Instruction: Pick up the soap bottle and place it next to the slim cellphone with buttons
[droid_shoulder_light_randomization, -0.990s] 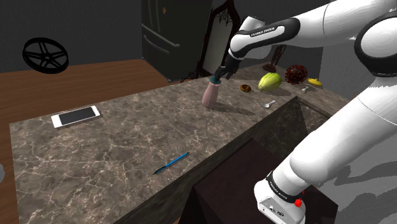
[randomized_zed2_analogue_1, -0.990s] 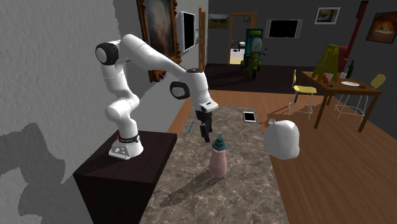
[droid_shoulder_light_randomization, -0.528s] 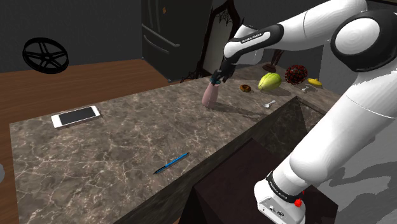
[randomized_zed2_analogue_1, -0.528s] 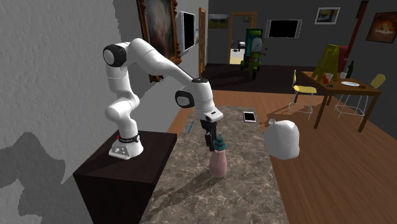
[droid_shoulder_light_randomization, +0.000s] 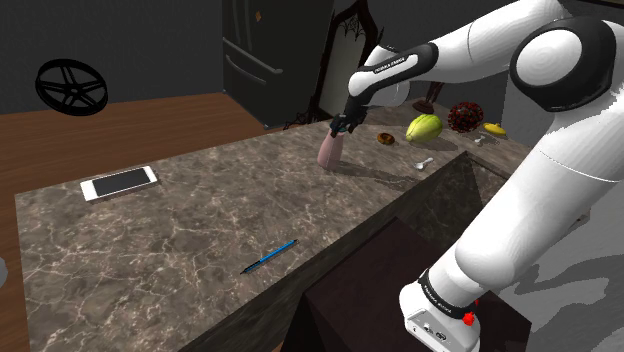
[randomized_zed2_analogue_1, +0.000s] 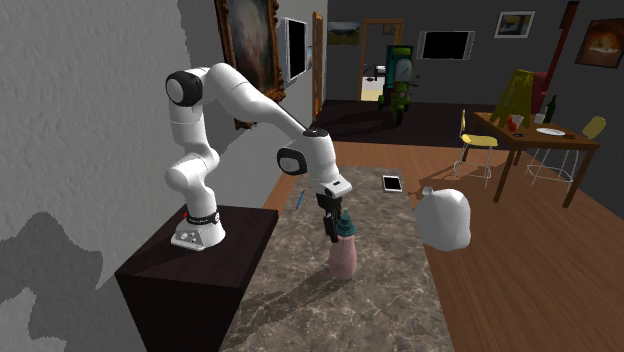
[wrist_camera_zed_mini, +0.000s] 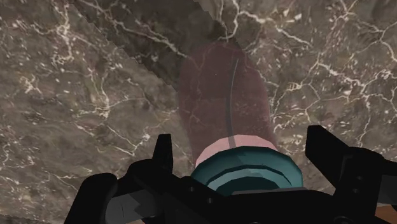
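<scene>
Step in hand: we judged this to be the grasp itself, with the gripper (droid_shoulder_light_randomization: 341, 125) set over the top of the soap bottle (droid_shoulder_light_randomization: 329, 150) and not yet closed.
Soap bottle: it stood upright on the marble counter (droid_shoulder_light_randomization: 200, 230), a pink body under a teal cap (wrist_camera_zed_mini: 245, 172), toward the far end of the counter in the shoulder view.
Gripper: in the wrist view its fingers (wrist_camera_zed_mini: 164, 147) stood wide, one on each side of the cap, with a gap showing at both sides, so nothing was held.
Centring: we thought the cap sat nearer one finger than the other, so a small sideways correction before closing would have kept the bottle from tipping.
Grip height: we would have gone a little lower, so the pads met the neck or shoulder and not the rounded cap, which we judged likely to slip.
Closing: slow and even, then a straight lift.
Cellphone: the white cellphone (droid_shoulder_light_randomization: 119, 182) lay flat on the same counter, well apart from the bottle.
Path: a blue pen (droid_shoulder_light_randomization: 268, 256) lay near the counter's front edge, clear of the straight line to the phone as we read it.
</scene>
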